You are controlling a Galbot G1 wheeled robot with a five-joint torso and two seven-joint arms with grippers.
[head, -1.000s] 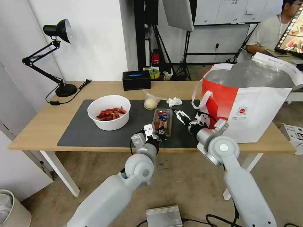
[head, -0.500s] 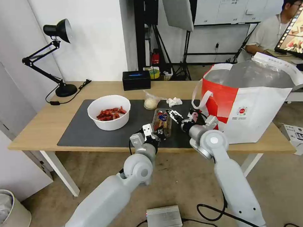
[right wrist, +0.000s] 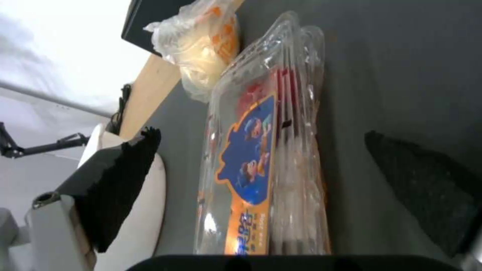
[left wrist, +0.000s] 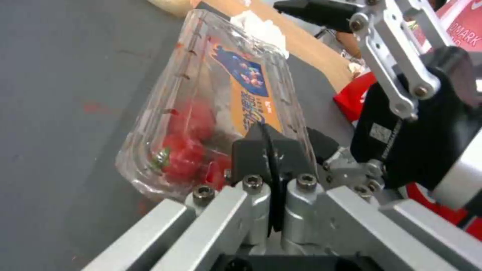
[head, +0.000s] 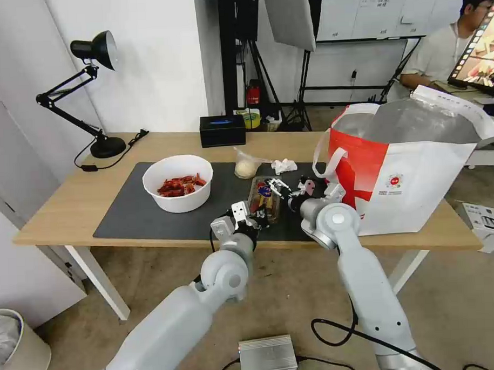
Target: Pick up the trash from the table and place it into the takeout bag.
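A studio-like lab: light stands (head: 302, 59), a wall whiteboard (head: 376, 10), and a monitor (head: 480, 53).

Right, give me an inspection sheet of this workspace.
Surface: table with grey mat.
Job's things: bowl of red scraps, tray, small bag and tissue on the table; takeout bag stands open at its right end.
Clutter: lamp, black box.
Grippers: left gripper shut at the tray's near end, grip on it unclear; right gripper open, straddling the tray.
Cables: lamp cord on the table; black cable on the floor.
Surroundings: grey unit, bin, tripods.
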